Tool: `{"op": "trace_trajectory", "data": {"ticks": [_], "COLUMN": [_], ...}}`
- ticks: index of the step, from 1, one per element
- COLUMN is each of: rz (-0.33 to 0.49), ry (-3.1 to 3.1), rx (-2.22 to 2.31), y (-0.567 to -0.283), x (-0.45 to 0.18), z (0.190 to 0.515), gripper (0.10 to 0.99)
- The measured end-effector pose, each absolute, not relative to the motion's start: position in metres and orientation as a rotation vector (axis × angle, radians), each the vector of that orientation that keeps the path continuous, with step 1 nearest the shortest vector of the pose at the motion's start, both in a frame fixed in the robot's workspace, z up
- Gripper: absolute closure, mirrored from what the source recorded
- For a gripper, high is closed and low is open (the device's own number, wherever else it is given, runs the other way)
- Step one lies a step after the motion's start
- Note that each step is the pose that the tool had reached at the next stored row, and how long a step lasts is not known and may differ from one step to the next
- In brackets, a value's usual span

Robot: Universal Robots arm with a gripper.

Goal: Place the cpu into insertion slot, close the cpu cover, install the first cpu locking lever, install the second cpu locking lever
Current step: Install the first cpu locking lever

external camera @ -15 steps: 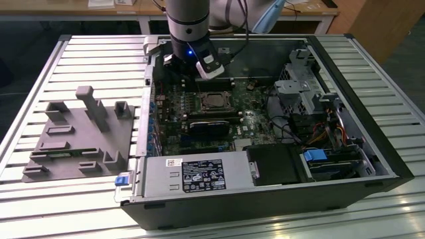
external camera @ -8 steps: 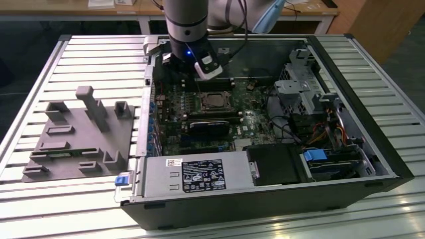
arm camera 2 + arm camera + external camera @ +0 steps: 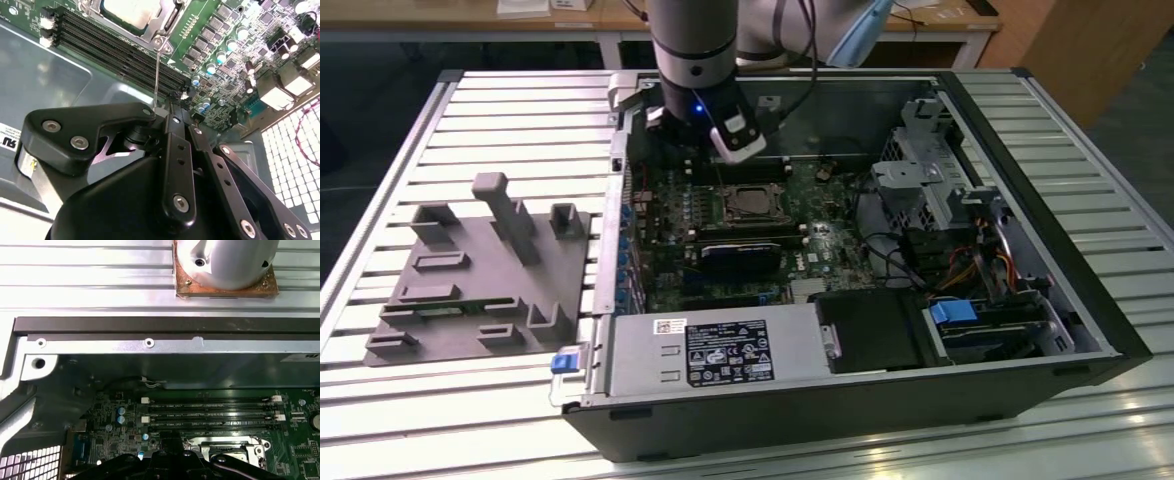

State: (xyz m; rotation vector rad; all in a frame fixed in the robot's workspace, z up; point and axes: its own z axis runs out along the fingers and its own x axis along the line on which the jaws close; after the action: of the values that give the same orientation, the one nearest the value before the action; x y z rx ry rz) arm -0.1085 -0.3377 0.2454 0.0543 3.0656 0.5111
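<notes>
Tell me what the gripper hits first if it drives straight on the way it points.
Probably the thin locking lever, which rises from beside the cpu to the gripper tip in the second wrist view. Past it, the black memory slots. Depth is unclear.

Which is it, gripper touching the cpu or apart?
Apart. In the second wrist view, rows of memory slots lie between the cpu and the gripper, so a clear gap shows.
</notes>
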Motion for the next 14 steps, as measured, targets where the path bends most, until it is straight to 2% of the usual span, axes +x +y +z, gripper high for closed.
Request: {"op": "trace_trajectory", "data": {"ticks": [14], "rz": [0.513], "ry": [3.065], "rx": [0.057], "y": [-0.335], "x": [-0.087], "z": [0.24], "gripper": [0.984]}}
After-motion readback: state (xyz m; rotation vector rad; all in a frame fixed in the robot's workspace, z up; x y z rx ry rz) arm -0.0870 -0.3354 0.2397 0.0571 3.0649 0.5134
